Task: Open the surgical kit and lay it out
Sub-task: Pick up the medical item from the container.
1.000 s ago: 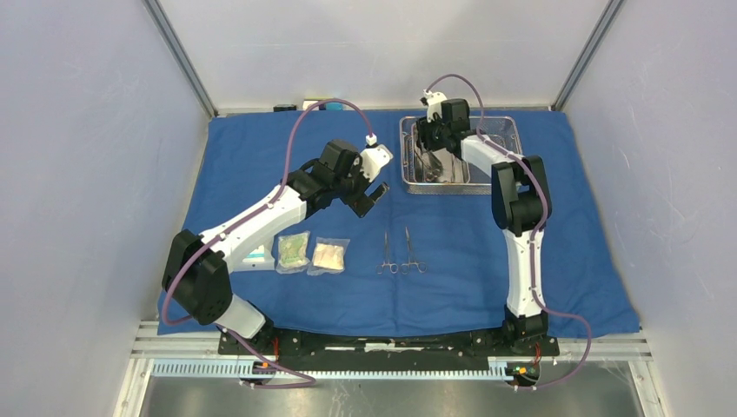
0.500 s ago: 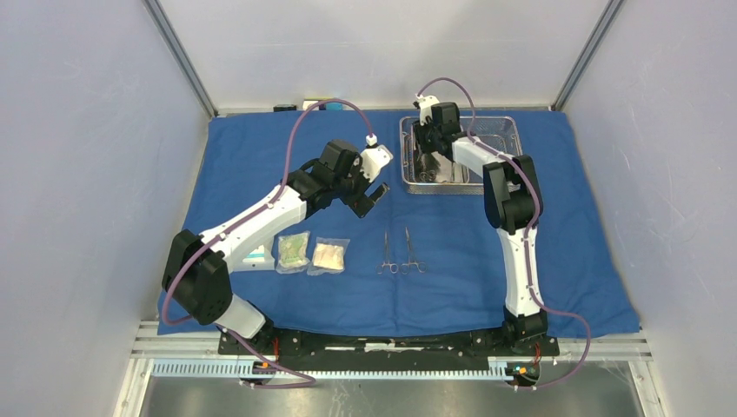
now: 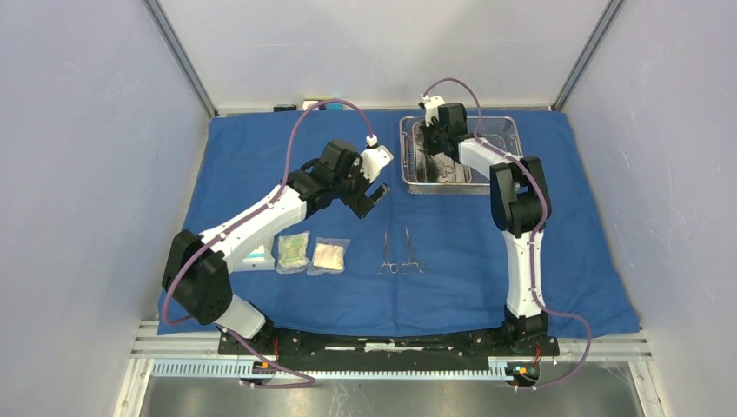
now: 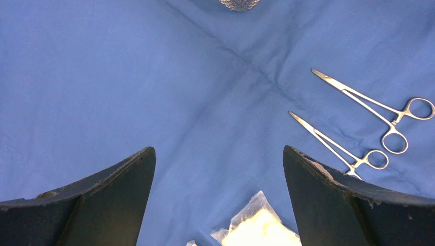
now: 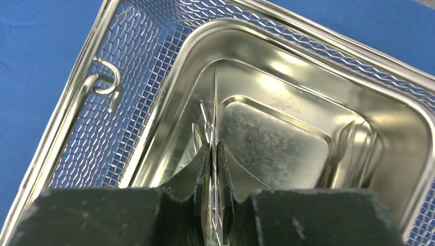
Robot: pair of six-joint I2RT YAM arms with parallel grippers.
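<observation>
The blue cloth wrap [image 3: 261,156] lies spread flat. The steel mesh tray [image 3: 502,130] with its inner pan [image 5: 308,128] stands at the back right. My right gripper [image 3: 432,143] is over the pan, shut on a slim metal instrument [image 5: 215,102] whose tip points away from me; another instrument [image 5: 359,148] lies in the pan. Two scissor-like instruments [image 3: 398,254] lie side by side on the cloth, also in the left wrist view [image 4: 369,110]. Packets [image 3: 313,254] lie to their left. My left gripper [image 3: 372,198] hovers open and empty above the cloth.
A third packet [image 3: 257,255] is partly under the left arm. Small objects [image 3: 322,105] sit at the cloth's far edge. Enclosure walls stand on both sides and behind. The metal rail [image 3: 374,343] carries the arm bases.
The right gripper shifted slightly within the tray, holding the instrument. The left arm has not moved.
</observation>
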